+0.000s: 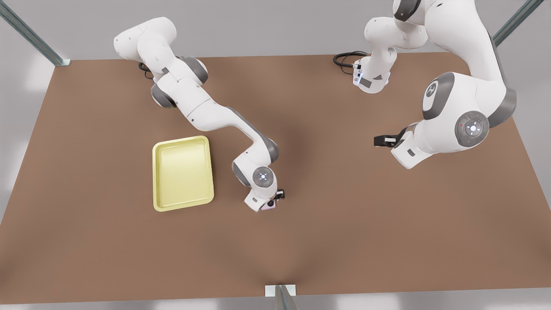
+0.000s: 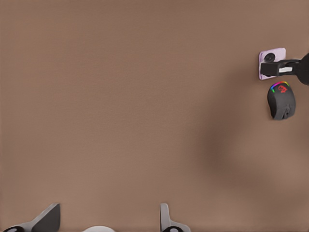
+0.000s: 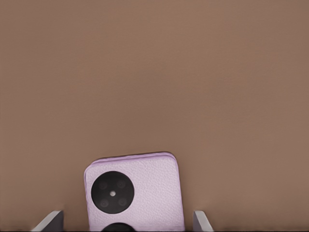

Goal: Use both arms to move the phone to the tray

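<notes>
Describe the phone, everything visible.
The phone is a pale pink, nearly square flat slab with rounded corners, a grainy leather-like back and two black camera circles. It lies flat on the brown table, between the open fingers of the right gripper, beside a black mouse and apart from the tray.

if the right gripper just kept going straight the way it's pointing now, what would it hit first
Most likely the phone. In its wrist view, the right gripper points down with its open fingers either side of the pink phone on the table, so it would meet the phone first, though the remaining gap is hard to judge.
</notes>
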`<state>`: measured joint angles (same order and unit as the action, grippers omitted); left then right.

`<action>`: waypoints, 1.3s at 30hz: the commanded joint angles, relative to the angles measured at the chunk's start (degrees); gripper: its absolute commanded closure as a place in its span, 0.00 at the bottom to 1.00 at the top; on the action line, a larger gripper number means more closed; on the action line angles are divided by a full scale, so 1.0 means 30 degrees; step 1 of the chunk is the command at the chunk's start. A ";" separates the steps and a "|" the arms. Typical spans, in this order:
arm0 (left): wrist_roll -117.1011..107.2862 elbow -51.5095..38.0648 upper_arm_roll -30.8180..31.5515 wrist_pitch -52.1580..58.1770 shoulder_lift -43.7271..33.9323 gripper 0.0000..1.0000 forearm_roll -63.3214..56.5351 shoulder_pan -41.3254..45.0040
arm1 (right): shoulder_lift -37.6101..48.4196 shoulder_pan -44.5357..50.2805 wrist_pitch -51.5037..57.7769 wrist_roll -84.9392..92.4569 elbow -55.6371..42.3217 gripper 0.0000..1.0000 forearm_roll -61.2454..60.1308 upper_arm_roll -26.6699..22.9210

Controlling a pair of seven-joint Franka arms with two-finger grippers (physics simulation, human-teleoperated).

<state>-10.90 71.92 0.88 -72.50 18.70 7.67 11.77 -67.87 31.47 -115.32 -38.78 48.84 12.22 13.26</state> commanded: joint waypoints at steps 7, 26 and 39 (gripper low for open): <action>0.1115 -0.0008 0.0001 0.0026 -0.0021 0.00 -0.0009 0.0001 | -0.0083 -0.0003 -0.0702 -0.0960 0.0450 0.00 0.0088 0.0122; 0.1115 -0.0008 -0.0087 0.0026 0.0125 0.00 -0.0038 -0.0028 | 0.0208 -0.0412 -0.1610 0.1238 0.0391 0.25 0.0088 0.0122; 0.0970 -0.0389 -0.0087 -0.0648 -0.0022 0.00 -0.0126 0.0001 | 1.7494 -0.9056 -0.5067 1.1199 2.2596 0.24 -0.1259 -0.0492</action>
<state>-7.95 70.83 0.70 -73.30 18.43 7.41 11.80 -17.72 4.76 -127.71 -25.85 113.85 8.89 11.92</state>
